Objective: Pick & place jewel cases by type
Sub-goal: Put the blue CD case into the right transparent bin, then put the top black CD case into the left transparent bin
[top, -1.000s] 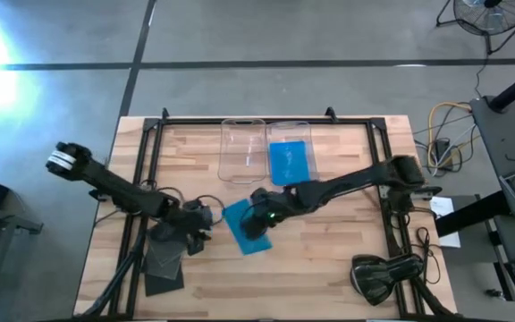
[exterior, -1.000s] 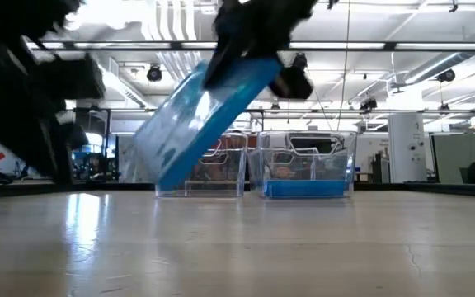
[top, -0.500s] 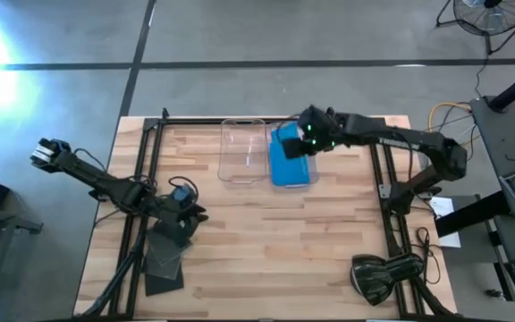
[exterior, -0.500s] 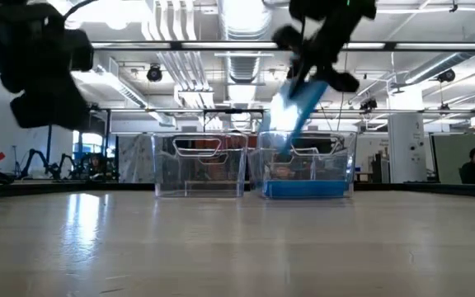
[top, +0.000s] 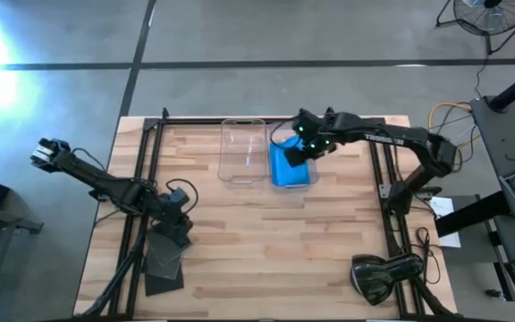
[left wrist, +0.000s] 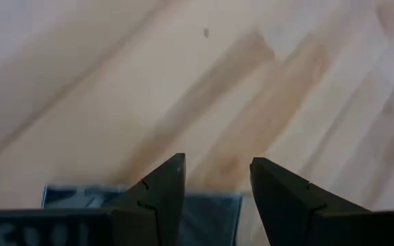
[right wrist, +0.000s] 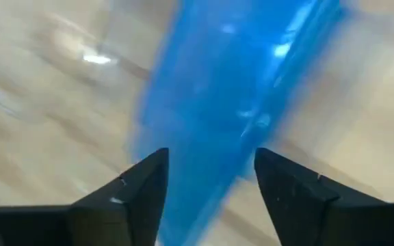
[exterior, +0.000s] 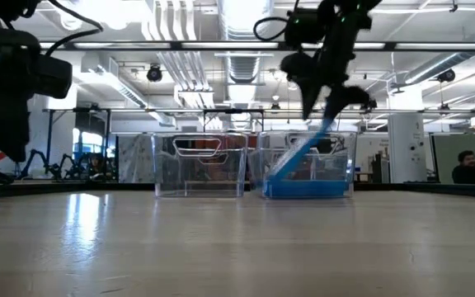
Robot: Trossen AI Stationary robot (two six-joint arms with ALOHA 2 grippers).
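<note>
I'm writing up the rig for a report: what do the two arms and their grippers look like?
Both arms are slim, dark, jointed links. The left arm has a pale-banded elbow joint, with a thin cable looping near its wrist. The right arm has green lights by the right gripper and faint white lettering. Wrist views show dark, wedge-shaped fingers.

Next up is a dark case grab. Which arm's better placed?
Left. The left gripper hovers open right above the dark jewel cases at the table's front-left. The right gripper is across the table over the right bin, where a blue case leans.
</note>
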